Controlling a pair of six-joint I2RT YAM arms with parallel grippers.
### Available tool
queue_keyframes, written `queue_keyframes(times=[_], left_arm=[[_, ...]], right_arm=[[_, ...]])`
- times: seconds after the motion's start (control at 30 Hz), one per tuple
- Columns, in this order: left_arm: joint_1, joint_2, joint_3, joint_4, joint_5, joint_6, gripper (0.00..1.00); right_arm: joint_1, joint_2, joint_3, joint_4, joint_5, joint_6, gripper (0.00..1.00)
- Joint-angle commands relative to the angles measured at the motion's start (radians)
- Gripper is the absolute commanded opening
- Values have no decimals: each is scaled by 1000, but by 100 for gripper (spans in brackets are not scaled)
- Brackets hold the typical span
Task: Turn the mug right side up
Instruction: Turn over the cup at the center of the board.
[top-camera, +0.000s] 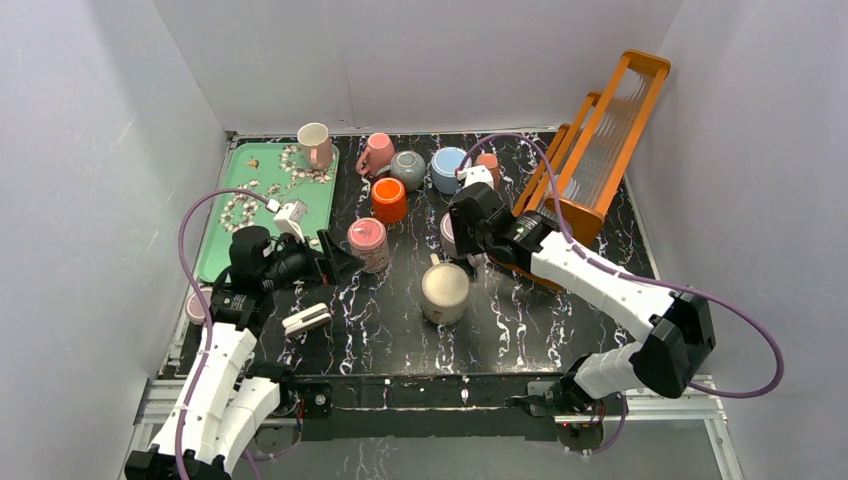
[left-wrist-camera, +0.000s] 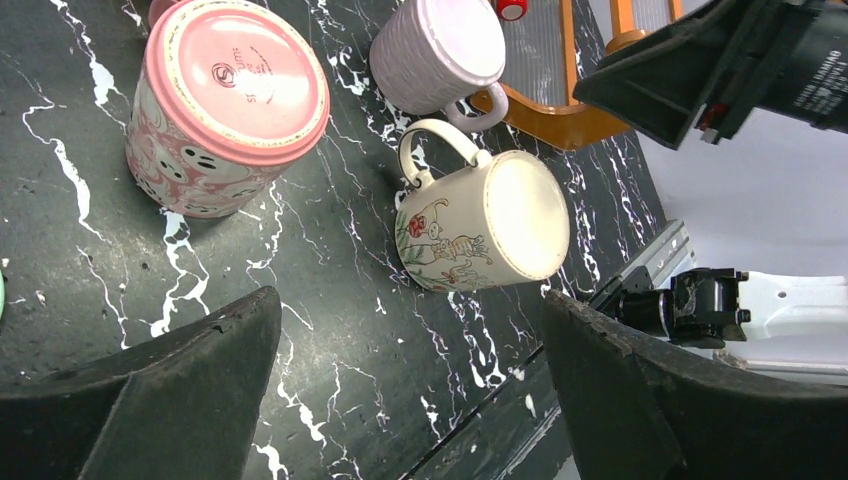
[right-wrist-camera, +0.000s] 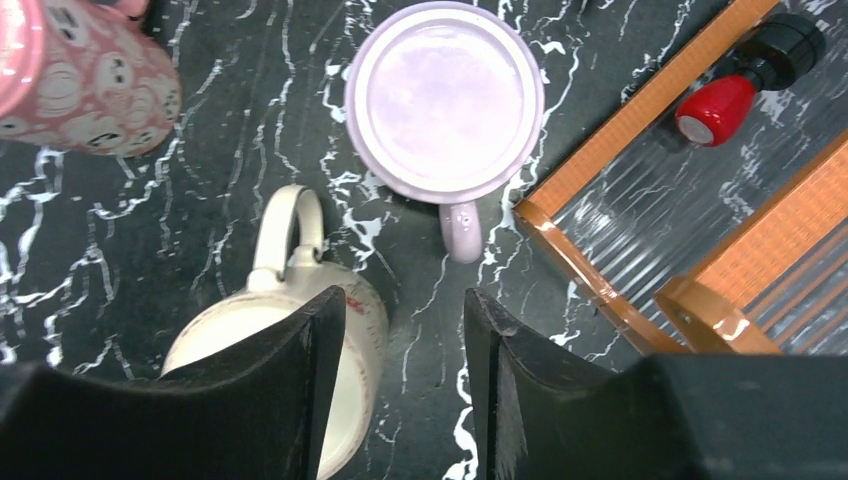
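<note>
A cream mug with a flower print (top-camera: 445, 290) (left-wrist-camera: 485, 225) (right-wrist-camera: 368, 322) stands upside down mid-table, flat base up, handle pointing to the far side. My right gripper (top-camera: 470, 262) (right-wrist-camera: 405, 310) hovers just right of it. Its jaws are partly apart with only bare table between them, and the left finger overlaps the mug's rim in the wrist view. A lilac mug (right-wrist-camera: 445, 100) (left-wrist-camera: 435, 50) is also upside down, just beyond it. My left gripper (top-camera: 340, 262) (left-wrist-camera: 410, 300) is wide open, left of the cream mug, holding nothing.
A pink patterned mug (top-camera: 368, 243) (left-wrist-camera: 225, 105) stands upside down near the left gripper. Several more mugs line the back, one orange (top-camera: 389, 200). An orange rack (top-camera: 600, 140) leans at the right. A green tray (top-camera: 225, 235) lies at the left.
</note>
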Motion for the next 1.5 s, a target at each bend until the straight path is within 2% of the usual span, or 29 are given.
queue_keyframes(times=[0.0, 0.4, 1.07, 1.47], left_arm=[[-10, -5, -13, 59, 32, -12, 98], [-19, -37, -36, 67, 22, -15, 98], [-33, -64, -37, 66, 24, -10, 98], [-34, -73, -36, 63, 16, -9, 99]], right_arm=[[-35, 46, 50, -11, 21, -71, 53], [-103, 188, 55, 26, -21, -139, 55], [-115, 334, 42, 64, -79, -180, 56], [-115, 408, 94, 92, -135, -189, 45]])
